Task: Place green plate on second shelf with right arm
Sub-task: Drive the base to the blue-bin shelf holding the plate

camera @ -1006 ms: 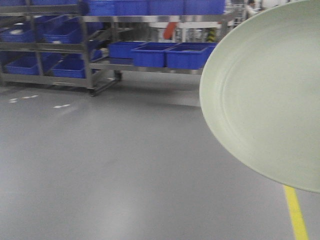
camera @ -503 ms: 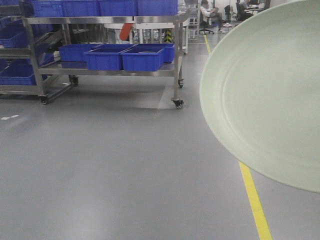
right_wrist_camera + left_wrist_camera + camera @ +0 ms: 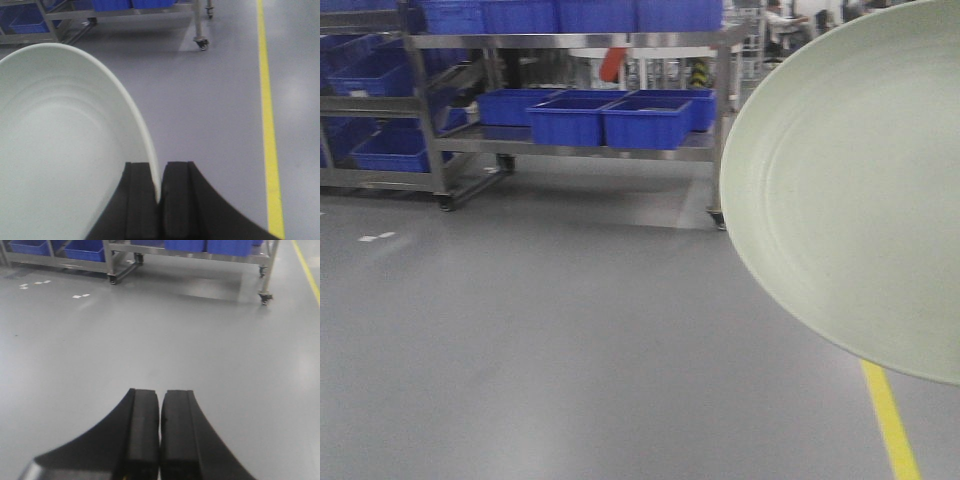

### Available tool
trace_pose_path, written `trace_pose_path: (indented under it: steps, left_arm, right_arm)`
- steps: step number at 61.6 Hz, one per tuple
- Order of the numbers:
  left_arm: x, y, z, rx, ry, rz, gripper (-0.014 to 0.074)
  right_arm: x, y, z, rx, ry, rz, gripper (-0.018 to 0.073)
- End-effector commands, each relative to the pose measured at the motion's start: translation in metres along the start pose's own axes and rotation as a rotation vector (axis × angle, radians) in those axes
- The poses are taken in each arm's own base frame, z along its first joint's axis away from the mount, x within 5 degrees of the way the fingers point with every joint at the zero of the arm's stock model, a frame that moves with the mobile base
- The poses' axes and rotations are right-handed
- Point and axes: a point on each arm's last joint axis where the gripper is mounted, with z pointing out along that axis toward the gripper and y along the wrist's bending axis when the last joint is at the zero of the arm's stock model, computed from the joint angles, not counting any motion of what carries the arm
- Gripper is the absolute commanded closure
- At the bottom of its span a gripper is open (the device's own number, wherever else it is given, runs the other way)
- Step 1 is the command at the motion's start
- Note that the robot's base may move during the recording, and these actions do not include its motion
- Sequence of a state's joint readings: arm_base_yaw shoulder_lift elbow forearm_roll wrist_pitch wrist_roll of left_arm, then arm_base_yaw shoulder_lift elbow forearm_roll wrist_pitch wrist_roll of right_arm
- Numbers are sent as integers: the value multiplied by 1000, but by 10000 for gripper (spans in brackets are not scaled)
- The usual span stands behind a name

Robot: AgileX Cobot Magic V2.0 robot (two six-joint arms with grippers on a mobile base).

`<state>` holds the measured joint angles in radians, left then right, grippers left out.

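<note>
We hold the green plate (image 3: 65, 150) aloft by its rim in our right jaws, well apart from the steel rack (image 3: 570, 41) of blue bins (image 3: 645, 122). Left jaws clenched, empty. For the approach to the second shelf, we judge a firm grip and a level plate essential. No legible writing.

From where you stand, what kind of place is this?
Probably a factory or warehouse floor: wheeled steel racks loaded with blue bins, and a smooth grey floor marked with a yellow line.
</note>
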<state>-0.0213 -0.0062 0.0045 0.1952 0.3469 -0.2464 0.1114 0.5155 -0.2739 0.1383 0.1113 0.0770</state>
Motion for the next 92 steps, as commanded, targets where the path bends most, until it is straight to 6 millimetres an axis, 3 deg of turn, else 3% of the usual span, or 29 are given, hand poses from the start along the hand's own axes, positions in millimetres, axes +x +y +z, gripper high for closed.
trace_pose_path:
  steps: [1,92]
  left_arm:
    - [3,-1,2,19,-56,6,472]
    - [3,-1,2,19,-56,6,472]
  right_arm:
    - [-20,3,-3,-11,-139,7,503]
    - [-20,3,-3,-11,-139,7,503]
